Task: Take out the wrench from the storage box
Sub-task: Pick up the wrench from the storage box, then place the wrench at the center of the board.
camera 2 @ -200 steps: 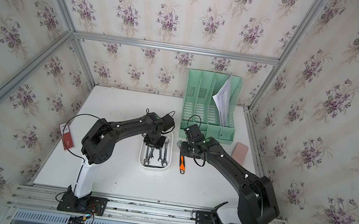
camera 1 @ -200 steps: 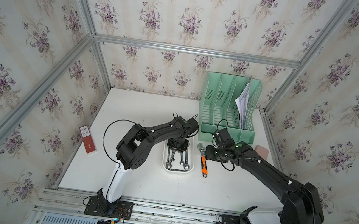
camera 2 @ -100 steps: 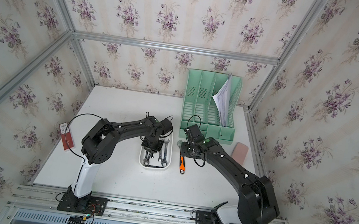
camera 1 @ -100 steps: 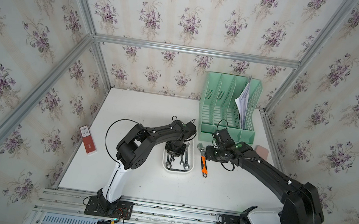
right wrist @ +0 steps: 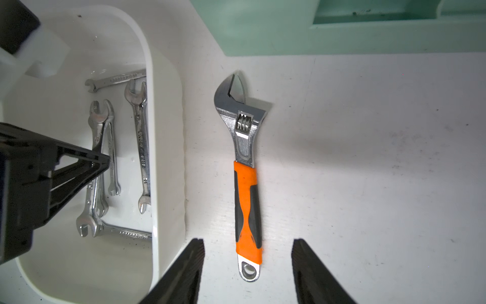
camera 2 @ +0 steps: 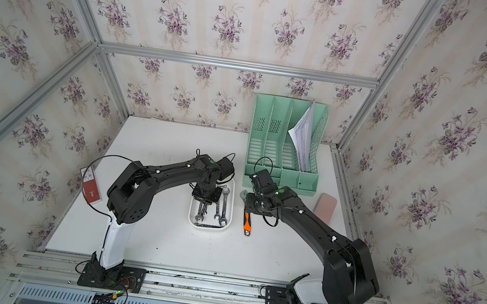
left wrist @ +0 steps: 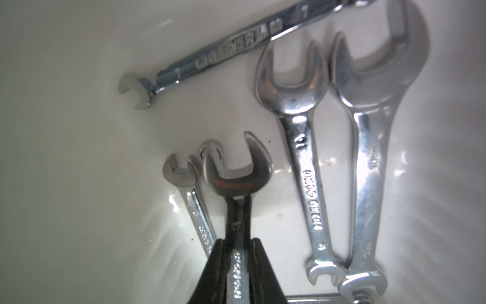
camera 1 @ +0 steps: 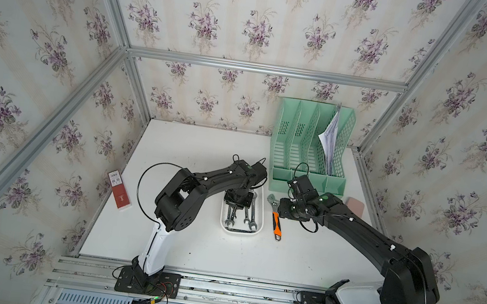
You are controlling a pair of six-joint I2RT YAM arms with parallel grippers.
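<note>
The white storage box (camera 1: 260, 224) (camera 2: 228, 219) sits mid-table and holds several chrome open-ended wrenches. My left gripper (camera 1: 235, 205) (left wrist: 238, 242) reaches down into it and is shut on the shank of one wrench (left wrist: 234, 179), whose head sticks out past the fingers. Other wrenches (left wrist: 307, 163) lie flat on the box floor beside it. My right gripper (camera 1: 280, 209) (right wrist: 248, 242) is open just right of the box (right wrist: 168, 158), above the handle end of an orange-handled adjustable wrench (camera 1: 275, 224) (right wrist: 247, 200) lying on the table.
A mint-green file rack (camera 1: 310, 156) with papers stands behind the right arm. A flat pink case (camera 1: 356, 206) lies by the right edge. A red box (camera 1: 119, 190) is at the left edge of the table.
My left gripper has closed its fingers on a wrench shank. The right arm has stayed still.
</note>
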